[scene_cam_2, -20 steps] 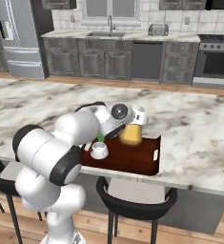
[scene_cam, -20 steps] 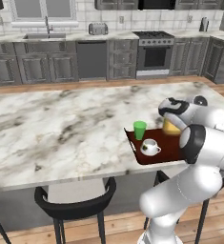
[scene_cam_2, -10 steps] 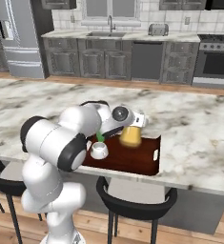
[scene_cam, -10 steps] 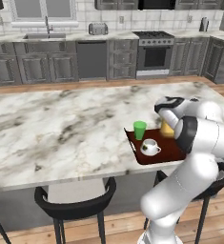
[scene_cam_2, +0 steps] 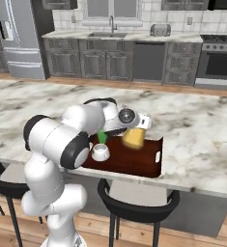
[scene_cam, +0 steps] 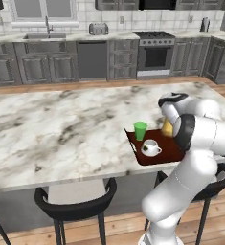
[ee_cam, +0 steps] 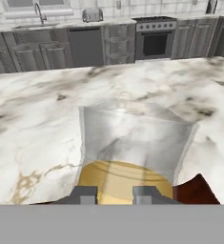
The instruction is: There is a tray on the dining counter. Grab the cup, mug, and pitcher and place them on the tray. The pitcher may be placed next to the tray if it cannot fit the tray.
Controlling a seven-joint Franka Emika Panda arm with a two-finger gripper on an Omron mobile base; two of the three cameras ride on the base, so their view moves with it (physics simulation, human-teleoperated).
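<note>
Pitcher point(scene_cam_2: 133, 137) tilted above the tray point(scene_cam_2: 148, 163) beside cup point(scene_cam: 140, 130) and mug point(scene_cam: 150, 148); gripper point(ee_cam: 115, 195) clenched on its clear neck. Glass looks slick, bottom-heavy, breakable: grip the neck.

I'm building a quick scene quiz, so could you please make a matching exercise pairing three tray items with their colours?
Things:
1. cup
2. mug
3. pitcher

Colours:
A. amber-orange body with a clear neck
B. bright green
C. white with a light inside

Pairs: 1-B, 2-C, 3-A. The cup and mug stand on the dark red-brown tray; the pitcher is held above it.
</note>
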